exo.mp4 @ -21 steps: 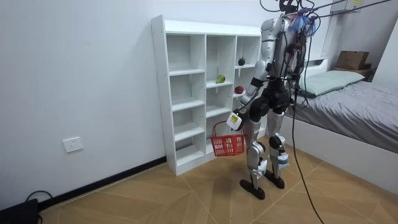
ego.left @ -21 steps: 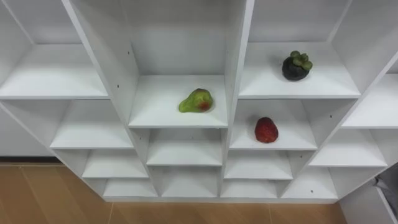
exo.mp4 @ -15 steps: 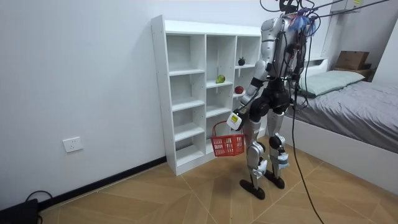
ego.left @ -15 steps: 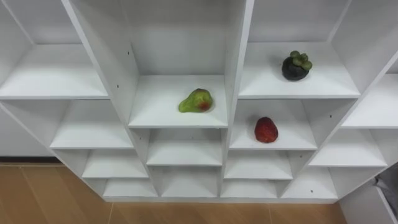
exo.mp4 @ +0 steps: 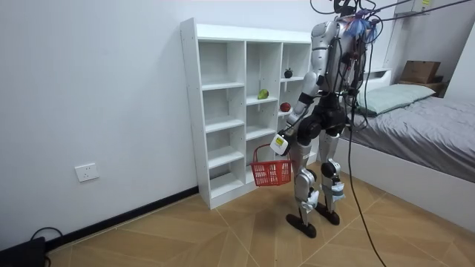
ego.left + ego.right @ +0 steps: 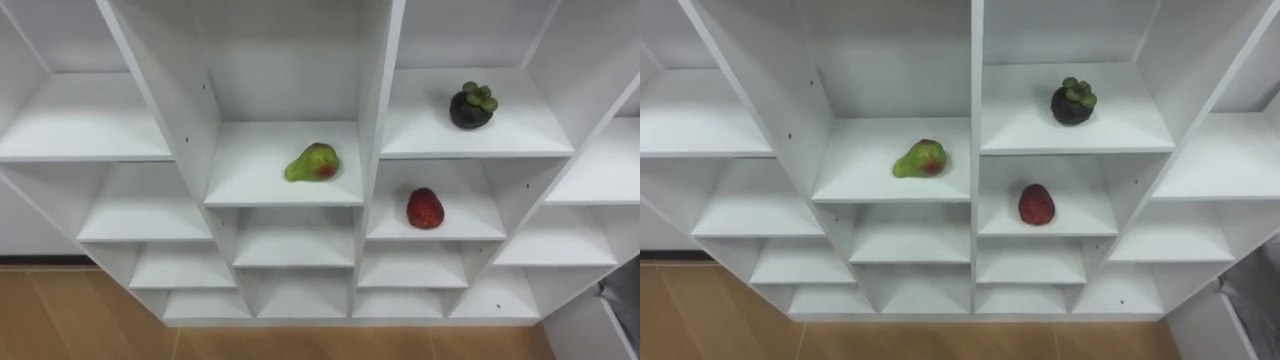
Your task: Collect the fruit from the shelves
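Note:
I stand facing a white closet of open shelves (image 6: 383, 90). A green fruit with a red blush (image 6: 312, 162) lies on a middle shelf. One column to the right, a dark mangosteen with a green top (image 6: 470, 105) sits on a higher shelf, and a red fruit (image 6: 425, 208) lies on the shelf below it. In the room view the same fruits show as the green fruit (image 5: 263, 94), the mangosteen (image 5: 288, 73) and the red fruit (image 5: 284, 107). My left hand (image 5: 280, 142) hangs low at my side, shut on the handle of a red basket (image 5: 272, 172).
A bed (image 5: 415, 111) with a grey cover stands at the room view's right, close behind me, and its corner (image 6: 622, 305) shows at the lower right of the left eye view. A cardboard box (image 5: 420, 71) sits beyond the bed. Wooden floor (image 5: 223, 237) lies open toward the room view's left.
The eye view has shifted slightly with the camera. The fruits, the basket and my stance are as before.

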You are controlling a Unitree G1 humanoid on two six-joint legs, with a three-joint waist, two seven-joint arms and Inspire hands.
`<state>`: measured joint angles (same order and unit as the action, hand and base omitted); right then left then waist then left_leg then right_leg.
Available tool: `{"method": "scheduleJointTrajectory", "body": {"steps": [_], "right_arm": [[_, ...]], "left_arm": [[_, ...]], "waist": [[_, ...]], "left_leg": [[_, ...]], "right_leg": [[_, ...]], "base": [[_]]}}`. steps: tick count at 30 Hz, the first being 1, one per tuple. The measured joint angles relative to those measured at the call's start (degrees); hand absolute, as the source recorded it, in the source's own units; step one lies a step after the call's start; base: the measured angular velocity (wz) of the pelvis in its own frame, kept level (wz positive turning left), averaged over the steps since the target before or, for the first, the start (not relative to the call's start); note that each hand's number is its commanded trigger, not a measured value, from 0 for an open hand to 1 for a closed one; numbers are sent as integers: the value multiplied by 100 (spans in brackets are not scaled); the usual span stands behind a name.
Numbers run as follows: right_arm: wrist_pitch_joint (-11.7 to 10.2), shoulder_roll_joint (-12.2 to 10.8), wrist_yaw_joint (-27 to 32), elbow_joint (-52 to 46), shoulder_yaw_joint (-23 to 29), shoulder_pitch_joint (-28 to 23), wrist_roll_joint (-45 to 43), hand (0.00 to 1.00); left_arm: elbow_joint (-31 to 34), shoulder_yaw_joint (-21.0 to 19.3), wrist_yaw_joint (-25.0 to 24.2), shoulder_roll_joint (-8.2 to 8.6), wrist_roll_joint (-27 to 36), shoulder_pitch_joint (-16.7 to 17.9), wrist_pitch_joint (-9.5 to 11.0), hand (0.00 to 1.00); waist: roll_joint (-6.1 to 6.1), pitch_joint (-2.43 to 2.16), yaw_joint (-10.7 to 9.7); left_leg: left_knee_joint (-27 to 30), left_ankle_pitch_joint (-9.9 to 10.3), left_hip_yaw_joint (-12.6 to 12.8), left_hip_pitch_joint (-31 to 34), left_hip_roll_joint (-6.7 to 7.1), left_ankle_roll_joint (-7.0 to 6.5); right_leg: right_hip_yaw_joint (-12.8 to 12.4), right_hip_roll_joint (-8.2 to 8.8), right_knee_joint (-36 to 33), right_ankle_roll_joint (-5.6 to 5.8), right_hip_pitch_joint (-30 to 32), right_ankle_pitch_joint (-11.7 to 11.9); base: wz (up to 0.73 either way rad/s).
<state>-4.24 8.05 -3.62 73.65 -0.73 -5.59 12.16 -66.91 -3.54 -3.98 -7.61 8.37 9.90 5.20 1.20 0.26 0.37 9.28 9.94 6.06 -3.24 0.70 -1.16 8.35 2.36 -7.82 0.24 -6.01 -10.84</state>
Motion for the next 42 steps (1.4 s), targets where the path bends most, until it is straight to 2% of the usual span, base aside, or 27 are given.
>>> {"method": "scheduleJointTrajectory", "body": {"steps": [7, 10, 15, 23, 28, 30, 33, 38, 39, 42], "right_arm": [[-106, -46, 354, -30, 102, 0, -458, 0], [-200, -102, 615, -28, 194, -2, -706, 0], [-210, -97, 978, -221, 189, -20, -1046, 0], [-253, -100, 1486, -2036, 209, -339, -2033, 0], [-417, -108, 1712, -4437, 172, -1050, -2596, 0], [-456, -106, 1841, -5078, 177, -1158, -2621, 0], [-628, -100, 2039, -5808, 174, -1172, -2607, 0], [-765, -95, 2056, -6803, 174, -1254, -2546, 0], [-768, -94, 2061, -7066, 169, -1261, -2551, 0], [-920, -94, 2207, -7597, 171, -1256, -2598, 0]], "left_arm": [[1, -124, 9, 1, -2, 51, 4, 100], [0, -140, 17, 2, -1, 69, 9, 100], [2, -66, 108, 4, 45, 56, 14, 100], [50, -72, 131, 16, 1, -15, 85, 100], [219, -49, 120, 19, -4, 45, 234, 100], [224, -53, 118, 18, -3, 73, 253, 100], [241, -48, 124, 6, -3, 39, 324, 100], [199, -44, 89, 9, -3, 93, 364, 100], [207, 0, 70, 11, -2, 91, 394, 100], [203, 46, -13, 13, -1, 103, 472, 100]], "waist": [[51, -6, 1], [50, -5, 4], [34, -5, 5], [-22, -19, -28], [-25, -17, -40], [-23, -16, -46], [-10, -26, -123], [-45, -32, -148], [-67, -22, -149], [-99, -25, -168]], "left_leg": [[-10, 7, 12, -3, 0, 3], [-11, 12, 23, -4, -2, 5], [-8, 22, 91, 16, -15, 3], [-6, 23, 165, 92, -28, 0], [-15, 23, 183, 106, -28, 1], [-21, 24, 181, 115, -27, 1], [-27, 23, 191, 166, -29, 1], [-66, 24, 336, 143, -54, 2], [-75, 24, 370, 158, -64, 3], [-98, 28, 446, 156, -85, 10]], "right_leg": [[-3, -5, -7, 1, -3, 1], [9, -6, -5, 1, -6, 1], [-36, -11, -24, 1, 41, 1], [-109, -11, -87, 1, 195, 2], [-143, -15, -91, 0, 218, 4], [-190, -21, -87, 1, 228, 3], [-212, -26, -102, 2, 294, 6], [-343, -51, -140, -4, 361, 14], [-361, -57, -195, -4, 416, 14], [-399, -74, -197, -17, 421, 25]], "base": [[0], [0], [-5], [-6], [-1], [0], [-2], [-16], [-16], [-11]]}}
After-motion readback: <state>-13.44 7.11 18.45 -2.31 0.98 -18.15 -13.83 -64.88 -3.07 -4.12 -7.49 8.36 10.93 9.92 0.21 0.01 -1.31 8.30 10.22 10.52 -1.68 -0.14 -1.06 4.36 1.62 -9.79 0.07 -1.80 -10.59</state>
